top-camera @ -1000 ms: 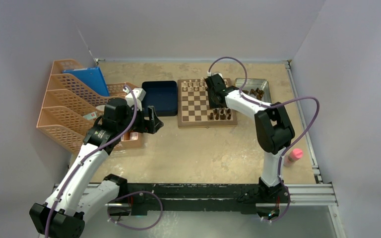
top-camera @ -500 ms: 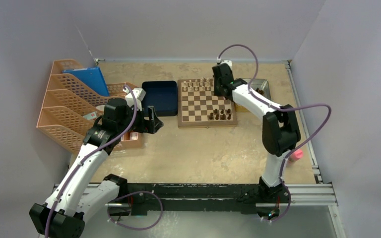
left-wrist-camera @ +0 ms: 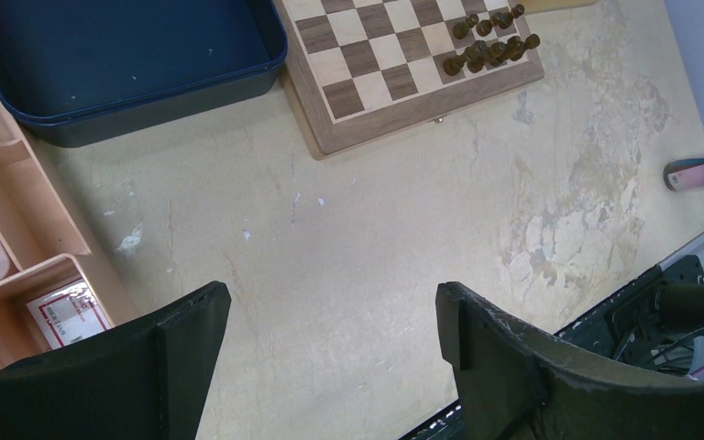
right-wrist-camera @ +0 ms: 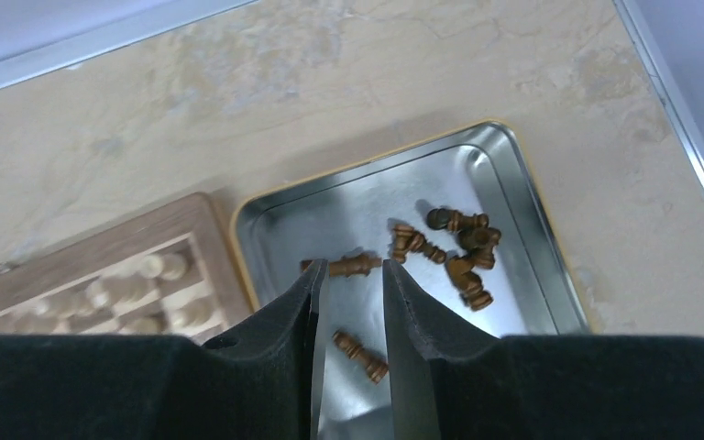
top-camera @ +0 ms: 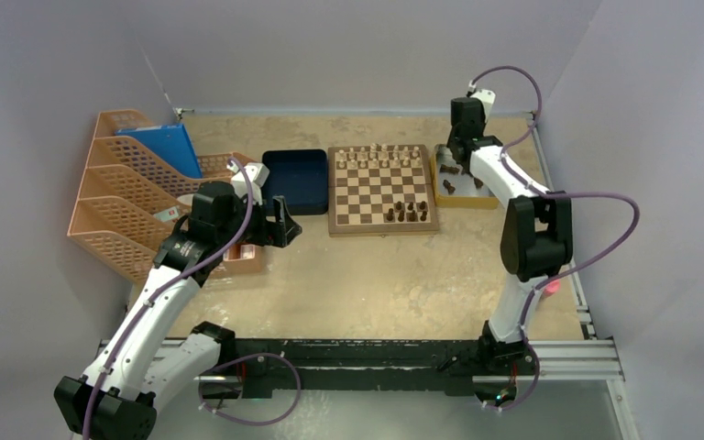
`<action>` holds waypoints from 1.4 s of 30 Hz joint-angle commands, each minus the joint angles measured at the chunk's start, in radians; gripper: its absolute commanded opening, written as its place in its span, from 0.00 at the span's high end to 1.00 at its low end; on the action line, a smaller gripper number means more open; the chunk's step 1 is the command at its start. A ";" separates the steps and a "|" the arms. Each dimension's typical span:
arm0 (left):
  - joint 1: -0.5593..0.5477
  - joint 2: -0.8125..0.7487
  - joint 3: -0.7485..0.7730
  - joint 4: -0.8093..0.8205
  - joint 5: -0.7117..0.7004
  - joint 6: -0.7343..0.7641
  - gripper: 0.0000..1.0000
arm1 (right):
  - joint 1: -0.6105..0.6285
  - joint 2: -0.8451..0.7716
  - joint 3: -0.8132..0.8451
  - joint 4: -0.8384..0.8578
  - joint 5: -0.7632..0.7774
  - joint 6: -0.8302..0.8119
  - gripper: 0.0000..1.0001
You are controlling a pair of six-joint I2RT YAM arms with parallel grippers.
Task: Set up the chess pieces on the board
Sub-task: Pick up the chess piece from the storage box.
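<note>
The board [top-camera: 367,229] lies at the back middle, light pieces [top-camera: 376,158] along its far rows and a small group of dark chess pieces [top-camera: 406,213] near its front right. More dark pieces [right-wrist-camera: 458,243] lie loose in the silver tray [right-wrist-camera: 266,215] right of the board. My right gripper [right-wrist-camera: 350,270] hovers over that tray, slightly open, with nothing between its fingers. One piece [right-wrist-camera: 346,266] lies just past the tips and another [right-wrist-camera: 362,356] shows through the gap. My left gripper [left-wrist-camera: 330,302] hangs wide open over bare table, left of the board [left-wrist-camera: 367,128].
A dark blue tray [top-camera: 295,181] sits left of the board. Orange file racks [top-camera: 128,183] with a blue folder [top-camera: 160,147] fill the left side. A pink bottle [left-wrist-camera: 697,172] lies near the right edge, by the right arm. Walls enclose the table.
My right arm has swung from above the board's right side to over the silver tray, and its jaws have parted a little. The left arm has not moved.
</note>
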 commanded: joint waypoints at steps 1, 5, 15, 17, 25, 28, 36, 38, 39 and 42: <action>-0.005 -0.013 -0.002 0.022 0.002 0.006 0.17 | -0.030 0.062 0.039 0.101 0.035 -0.060 0.69; -0.005 -0.013 -0.002 0.022 -0.003 0.006 0.17 | -0.078 0.109 0.044 0.150 -0.017 -0.100 0.69; -0.005 -0.003 0.000 0.022 -0.008 0.006 0.17 | -0.153 0.197 0.050 0.182 -0.053 -0.162 0.70; -0.004 -0.001 0.000 0.021 -0.008 0.006 0.17 | -0.163 0.205 0.046 0.186 -0.061 -0.171 0.69; -0.005 0.005 0.000 0.019 -0.012 0.006 0.17 | -0.186 0.226 0.055 0.199 -0.162 -0.174 0.69; -0.005 0.005 0.000 0.021 -0.014 0.006 0.17 | -0.186 0.233 0.052 0.193 -0.168 -0.175 0.70; -0.005 0.006 0.000 0.021 -0.009 0.006 0.17 | -0.187 0.263 0.061 0.174 -0.177 -0.183 0.71; -0.005 0.005 0.000 0.021 -0.010 0.006 0.17 | -0.187 0.266 0.058 0.174 -0.173 -0.183 0.71; -0.005 0.005 0.000 0.022 -0.010 0.006 0.17 | -0.187 0.267 0.058 0.173 -0.170 -0.183 0.72; -0.005 0.006 0.000 0.021 -0.010 0.006 0.17 | -0.186 0.270 0.058 0.171 -0.166 -0.185 0.73</action>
